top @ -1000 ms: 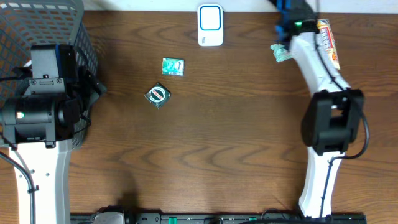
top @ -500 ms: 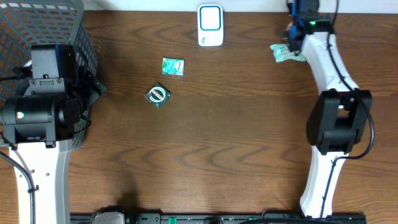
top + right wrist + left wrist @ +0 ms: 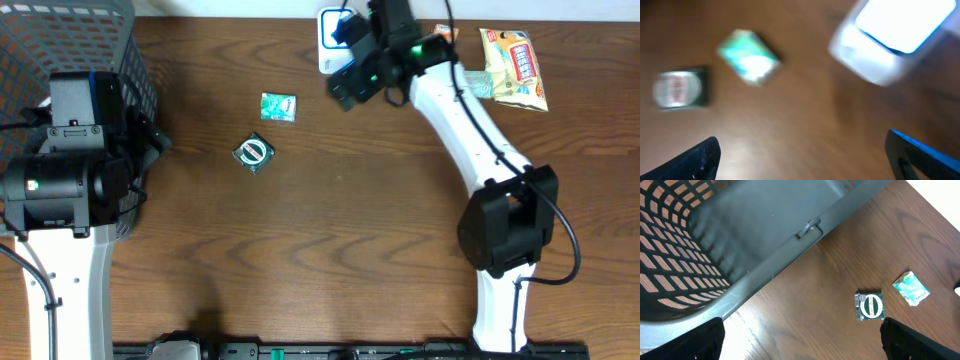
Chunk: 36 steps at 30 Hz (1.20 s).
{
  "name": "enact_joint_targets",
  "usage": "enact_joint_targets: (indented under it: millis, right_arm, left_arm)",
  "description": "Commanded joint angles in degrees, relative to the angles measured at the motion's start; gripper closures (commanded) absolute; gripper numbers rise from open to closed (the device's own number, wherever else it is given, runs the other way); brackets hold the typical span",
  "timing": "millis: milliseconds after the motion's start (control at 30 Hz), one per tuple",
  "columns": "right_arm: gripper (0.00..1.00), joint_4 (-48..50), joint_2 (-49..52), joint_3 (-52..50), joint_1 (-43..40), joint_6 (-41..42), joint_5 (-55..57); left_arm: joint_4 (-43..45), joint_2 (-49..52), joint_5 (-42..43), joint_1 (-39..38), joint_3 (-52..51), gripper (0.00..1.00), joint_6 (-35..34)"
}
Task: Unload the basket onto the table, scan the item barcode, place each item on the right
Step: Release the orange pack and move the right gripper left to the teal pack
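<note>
Orange snack bag lies released; right gripper has swung across to the scanner.
Its jaws gape empty, green packet ahead, probably next to scan; left gripper idles wide, empty.

Mock shop checkout set up as robot test bench. Wood-grain table; white barcode scanner stands at far edge; grey plastic shopping basket at left. Small retail goods lie loose: green sachet, round-labelled packet, snack bag. Left robot arm and right robot arm rise from near edge.
</note>
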Motion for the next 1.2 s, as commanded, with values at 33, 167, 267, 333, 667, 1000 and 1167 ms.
enact_joint_targets:
  millis: [33, 167, 267, 333, 667, 1000, 1167]
  right_arm:
    - [0.01, 3.08, 0.79, -0.04, 4.57, 11.21, -6.49]
    - [0.01, 11.78, 4.02, -0.04, 8.39, 27.06, 3.74]
    - [0.05, 16.31, 6.67, -0.04, 10.01, 31.76, 7.8]
    - [0.3, 19.12, 9.44, -0.04, 10.78, 35.54, 9.25]
    - [0.67, 19.54, 17.64, -0.04, 10.91, 36.35, 11.37]
    - [0.99, 3.23, 13.79, 0.02, 10.58, 32.33, 15.04]
    - [0.99, -1.29, 7.72, 0.02, 11.28, 31.82, 15.19]
  left_arm:
    - [-0.15, 0.0, -0.55, 0.42, 0.33, 0.02, -0.26]
    - [-0.15, 0.0, -0.55, 0.42, 0.33, 0.03, -0.26]
    - [-0.15, 0.0, -0.55, 0.42, 0.33, 0.02, -0.26]
    - [-0.15, 0.0, -0.55, 0.42, 0.33, 0.02, -0.26]
    - [-0.15, 0.0, -0.55, 0.42, 0.33, 0.02, -0.26]
    - [-0.15, 0.0, -0.55, 0.42, 0.33, 0.02, -0.26]
    - [-0.15, 0.0, -0.55, 0.42, 0.33, 0.02, -0.26]
